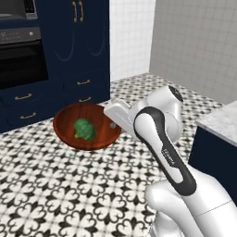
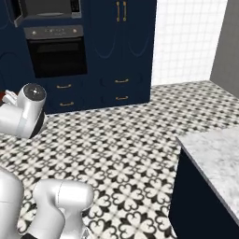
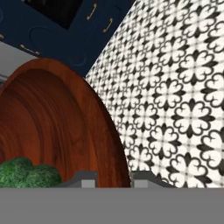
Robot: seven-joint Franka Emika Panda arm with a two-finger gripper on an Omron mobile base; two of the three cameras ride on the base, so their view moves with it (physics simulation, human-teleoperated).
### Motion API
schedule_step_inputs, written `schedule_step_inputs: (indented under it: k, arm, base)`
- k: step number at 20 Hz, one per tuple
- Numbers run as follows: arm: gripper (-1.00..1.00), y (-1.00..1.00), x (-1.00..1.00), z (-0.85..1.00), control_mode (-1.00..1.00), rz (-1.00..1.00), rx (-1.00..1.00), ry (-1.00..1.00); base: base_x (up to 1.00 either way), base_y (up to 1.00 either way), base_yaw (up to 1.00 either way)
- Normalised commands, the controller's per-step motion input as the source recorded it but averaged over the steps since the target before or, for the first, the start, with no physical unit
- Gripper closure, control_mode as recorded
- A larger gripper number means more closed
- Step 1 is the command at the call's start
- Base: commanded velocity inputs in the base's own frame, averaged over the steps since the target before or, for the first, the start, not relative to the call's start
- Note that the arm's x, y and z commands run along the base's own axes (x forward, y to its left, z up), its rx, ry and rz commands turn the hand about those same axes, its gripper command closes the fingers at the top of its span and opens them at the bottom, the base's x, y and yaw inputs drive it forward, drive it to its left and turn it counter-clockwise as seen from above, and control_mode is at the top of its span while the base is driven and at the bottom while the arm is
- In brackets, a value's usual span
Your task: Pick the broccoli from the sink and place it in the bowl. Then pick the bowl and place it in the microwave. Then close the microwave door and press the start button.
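Note:
The reddish-brown bowl [image 1: 69,121] hangs above the patterned floor, and the green broccoli [image 1: 84,129] lies inside it. My gripper [image 1: 112,124] is shut on the bowl's right rim. In the hand view the bowl [image 3: 57,118] rises at the left with the broccoli [image 3: 26,173] at the bottom. Its rim runs down between my gripper's [image 3: 113,179] two fingertips. The microwave [image 2: 46,8] sits high in the dark blue cabinet wall, cavity showing, with the microwave door [image 2: 17,13] swung open at its left. The sink is out of view.
A black oven [image 2: 56,51] with drawers below it sits under the microwave. Tall navy cabinets [image 2: 121,46] stand to its right. A marble-topped counter [image 2: 214,158] juts in at the right. Patterned floor [image 2: 121,140] lies open between me and the cabinets.

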Motion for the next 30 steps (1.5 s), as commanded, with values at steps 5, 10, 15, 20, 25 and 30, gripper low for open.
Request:
schedule_step_inputs:
  k: [5, 10, 15, 20, 25, 30]
  arm:
    - [1.0, 0.0, 0.0, 0.0, 1.0, 0.0, 0.0, 0.0]
    - [1.0, 0.0, 0.0, 0.0, 1.0, 0.0, 0.0, 0.0]
    - [1.0, 0.0, 0.0, 0.0, 1.0, 0.0, 0.0, 0.0]
    - [1.0, 0.0, 0.0, 0.0, 1.0, 0.0, 0.0, 0.0]
    - [1.0, 0.0, 0.0, 0.0, 1.0, 0.0, 0.0, 0.0]
    - [1.0, 0.0, 0.0, 0.0, 1.0, 0.0, 0.0, 0.0]
  base:
    - [1.0, 0.13, 0.0]
    - [1.0, 0.0, 0.01]
    - [1.0, 0.06, 0.1]
    - [1.0, 0.04, 0.17]
    - [1.0, 0.0, 0.15]
    - [1.0, 0.0, 0.23]
